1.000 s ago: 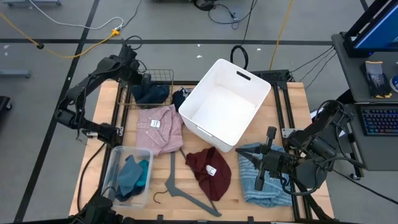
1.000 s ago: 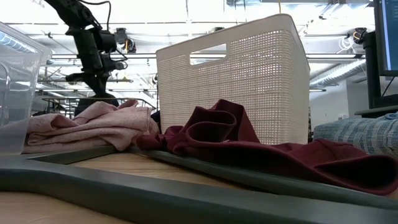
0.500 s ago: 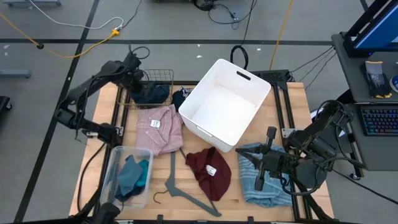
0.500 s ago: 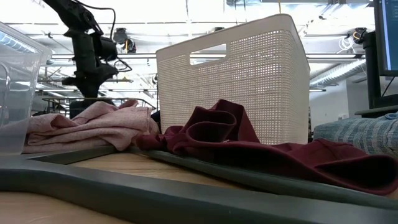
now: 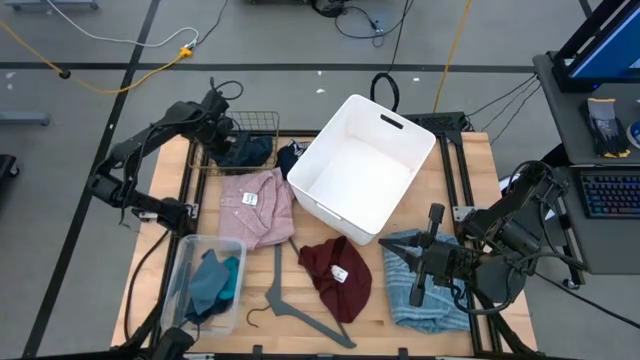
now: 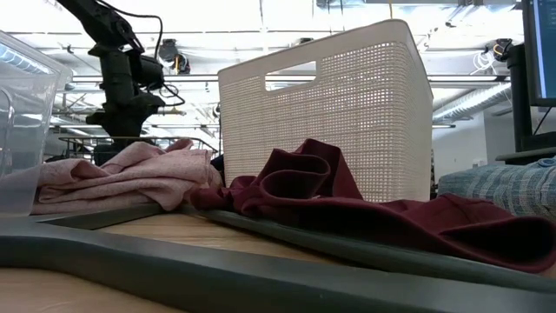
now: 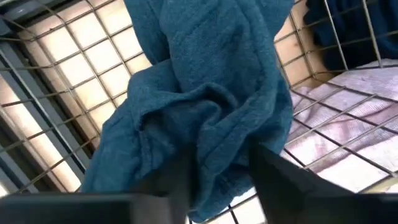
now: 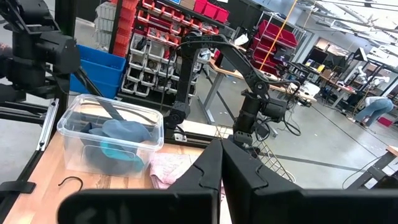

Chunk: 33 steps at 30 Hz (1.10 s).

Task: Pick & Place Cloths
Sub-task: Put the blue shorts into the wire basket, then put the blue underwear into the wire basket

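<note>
At the desk's far left corner, the left gripper (image 7: 217, 168) reaches into the wire mesh basket (image 5: 262, 124), its jaws opening around the crumpled dark navy terry cloth (image 7: 205, 93) lying there. The right gripper (image 8: 221, 165) rests over the light-blue ribbed garment (image 5: 420, 295) at the near right, jaws pressed together.

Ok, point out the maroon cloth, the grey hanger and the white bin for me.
maroon cloth (image 5: 335, 275): high view, middle of the crumpled fabric, above its white tag.
grey hanger (image 5: 277, 278): high view, on the long straight arm.
white bin (image 5: 401, 187): high view, on its right inner wall.
</note>
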Motion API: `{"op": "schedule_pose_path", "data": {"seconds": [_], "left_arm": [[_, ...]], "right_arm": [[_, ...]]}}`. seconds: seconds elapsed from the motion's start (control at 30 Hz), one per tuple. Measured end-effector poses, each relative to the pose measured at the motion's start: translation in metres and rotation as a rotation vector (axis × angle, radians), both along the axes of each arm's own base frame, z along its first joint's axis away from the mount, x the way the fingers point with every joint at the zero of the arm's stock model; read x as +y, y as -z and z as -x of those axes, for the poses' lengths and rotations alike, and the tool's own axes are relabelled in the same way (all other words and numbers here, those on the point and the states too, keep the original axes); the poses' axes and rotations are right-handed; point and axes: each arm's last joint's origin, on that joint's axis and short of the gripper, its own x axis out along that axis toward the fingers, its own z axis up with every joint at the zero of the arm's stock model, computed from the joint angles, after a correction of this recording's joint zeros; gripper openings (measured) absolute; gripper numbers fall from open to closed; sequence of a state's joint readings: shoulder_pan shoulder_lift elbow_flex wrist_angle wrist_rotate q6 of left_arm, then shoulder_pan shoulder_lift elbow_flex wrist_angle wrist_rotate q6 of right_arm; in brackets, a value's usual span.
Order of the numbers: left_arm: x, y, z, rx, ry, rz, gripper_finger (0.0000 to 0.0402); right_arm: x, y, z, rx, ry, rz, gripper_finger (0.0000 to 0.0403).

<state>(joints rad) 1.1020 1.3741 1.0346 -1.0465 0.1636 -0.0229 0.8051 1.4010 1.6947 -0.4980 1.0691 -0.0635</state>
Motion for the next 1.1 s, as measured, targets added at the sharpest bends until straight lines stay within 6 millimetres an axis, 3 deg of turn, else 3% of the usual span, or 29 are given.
{"op": "schedule_pose_path", "data": {"seconds": [0.2,0.43,0.57,0.7,0.97,1.1], "left_arm": [[0.003,-0.026,-0.001,-0.004,0.003,-0.022,0.0252],[0.011,-0.080,-0.007,-0.096,-0.024,-0.152,0.0305],[0.013,-0.102,-0.019,-0.208,-0.005,-0.239,0.0316],[0.011,-0.110,-0.037,-0.309,0.111,-0.315,0.0313],[-0.005,-0.115,-0.075,-0.344,0.515,-0.515,0.0292],[-0.008,-0.107,-0.089,-0.281,0.695,-0.558,0.0287]], "right_arm": [[0.000,0.000,0.000,-0.001,0.000,-0.002,0.0000],[0.000,-0.001,0.000,-0.007,0.000,-0.007,0.0000],[0.000,-0.001,0.000,-0.007,0.001,-0.007,0.0000],[0.000,-0.001,0.000,-0.007,0.002,-0.007,0.0000],[-0.001,-0.001,-0.001,-0.012,0.013,-0.009,0.0000],[-0.003,-0.001,-0.002,-0.012,0.022,-0.008,0.0000]]}}
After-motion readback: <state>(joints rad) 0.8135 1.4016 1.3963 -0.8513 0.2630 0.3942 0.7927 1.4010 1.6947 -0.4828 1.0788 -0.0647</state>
